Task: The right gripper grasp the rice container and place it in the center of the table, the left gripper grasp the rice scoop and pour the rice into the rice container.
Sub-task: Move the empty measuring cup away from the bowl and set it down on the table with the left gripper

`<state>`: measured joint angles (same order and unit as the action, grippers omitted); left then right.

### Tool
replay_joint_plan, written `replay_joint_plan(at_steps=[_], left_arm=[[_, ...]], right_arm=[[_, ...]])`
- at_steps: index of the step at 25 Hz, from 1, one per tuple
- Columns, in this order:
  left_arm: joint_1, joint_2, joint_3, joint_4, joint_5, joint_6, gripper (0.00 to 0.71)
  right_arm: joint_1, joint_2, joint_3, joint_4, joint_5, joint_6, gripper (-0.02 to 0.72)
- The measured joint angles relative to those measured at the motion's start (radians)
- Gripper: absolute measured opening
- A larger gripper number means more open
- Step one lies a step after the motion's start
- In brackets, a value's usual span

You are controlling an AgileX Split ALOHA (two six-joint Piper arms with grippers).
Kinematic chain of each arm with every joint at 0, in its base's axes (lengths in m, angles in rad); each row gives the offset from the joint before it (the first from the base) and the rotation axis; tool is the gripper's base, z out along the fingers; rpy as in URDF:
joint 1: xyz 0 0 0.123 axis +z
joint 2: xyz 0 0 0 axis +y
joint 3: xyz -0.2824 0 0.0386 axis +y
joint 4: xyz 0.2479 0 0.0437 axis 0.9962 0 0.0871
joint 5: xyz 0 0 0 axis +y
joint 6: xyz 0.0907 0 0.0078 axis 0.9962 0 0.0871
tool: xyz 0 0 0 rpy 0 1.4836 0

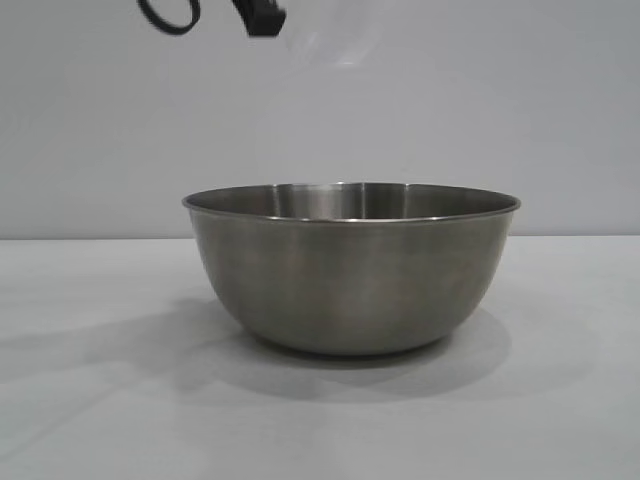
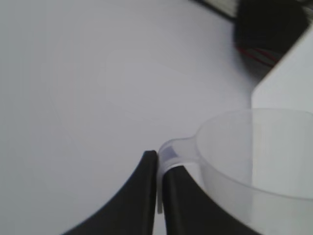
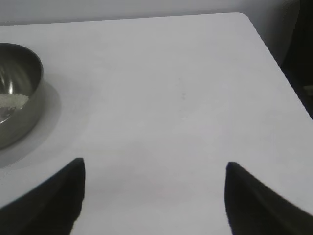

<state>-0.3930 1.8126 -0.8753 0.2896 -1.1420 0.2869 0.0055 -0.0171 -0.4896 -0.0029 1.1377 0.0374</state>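
A: Any writing to read on these things?

B: None can be made out. The rice container is brushed steel, round, with a thin rolled rim, and it stands upright on the plain white table.

A: And the rice scoop?

B: The rice scoop is translucent clear plastic, a small cup with a thin handle. The left gripper has its two tapered black fingers pressed together on that handle, so the cup sits just beside the fingertips. In the exterior view the rice scoop shows faintly, high above the rice container, just beside the black gripper.

A: Where is the rice?

B: The rice, fine off-white grains, lies inside the rice container.

A: The other arm?

B: The right gripper hangs over bare table, tilted downward, its fingers wide apart and holding nothing; the rice container stands off to one side of it, well apart.
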Motion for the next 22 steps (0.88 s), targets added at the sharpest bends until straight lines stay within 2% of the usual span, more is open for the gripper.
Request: replay_joint_plan(at_steps=[7, 9, 16, 22], left_arm=[[0.000, 0.000, 0.157, -0.403, 0.000, -0.068, 0.000], [0.000, 0.000, 0.195, -0.478, 0.000, -0.084, 0.000], [0.000, 0.004, 0.303, -0.608, 0.004, -0.099, 0.000], [0.030, 0.077, 0.323, -0.616, 0.004, -0.157, 0.000]], right_arm=[[0.000, 0.000, 0.000, 0.000, 0.000, 0.000, 0.550], [0.000, 0.000, 0.000, 0.000, 0.000, 0.000, 0.550], [0.000, 0.000, 0.000, 0.000, 0.000, 0.000, 0.550], [0.000, 0.000, 0.000, 0.000, 0.000, 0.000, 0.550]])
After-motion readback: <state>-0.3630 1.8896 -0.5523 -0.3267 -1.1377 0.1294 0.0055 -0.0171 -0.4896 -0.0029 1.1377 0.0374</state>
